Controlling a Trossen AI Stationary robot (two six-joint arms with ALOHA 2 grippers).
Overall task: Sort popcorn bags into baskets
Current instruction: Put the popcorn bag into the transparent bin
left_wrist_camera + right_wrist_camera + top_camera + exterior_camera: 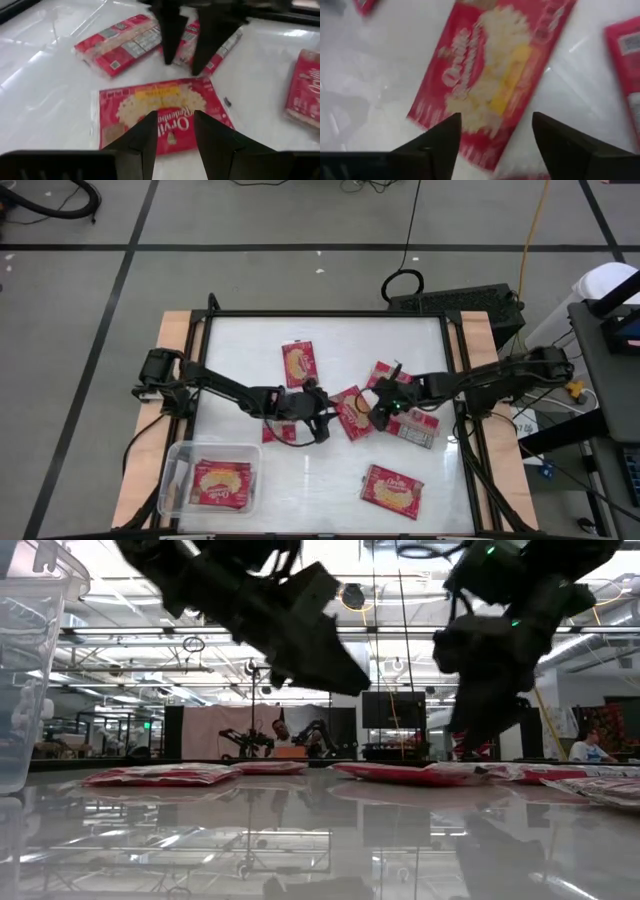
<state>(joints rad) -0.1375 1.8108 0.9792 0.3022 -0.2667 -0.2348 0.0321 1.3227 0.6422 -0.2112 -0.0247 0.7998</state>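
Several red popcorn bags lie flat on the white table. One bag [352, 412] lies at the middle between both grippers, picture side up. My left gripper [318, 416] is open and empty, just left of it and above the table; in the left wrist view [174, 120] the bag [160, 112] lies below and ahead of its fingers. My right gripper [381, 412] is open and empty at the bag's right; in the right wrist view [495, 125] the bag [495, 65] lies ahead. The clear basket [175, 465] at the near left holds red bags [220, 482].
Other bags [270, 432] lie at the far middle [298, 363], behind and under the right arm [415, 427], near the front right [392, 488] and under the left arm. The table has a raised dark frame [450, 360]. In the low view both arms hang above the bags [160, 775].
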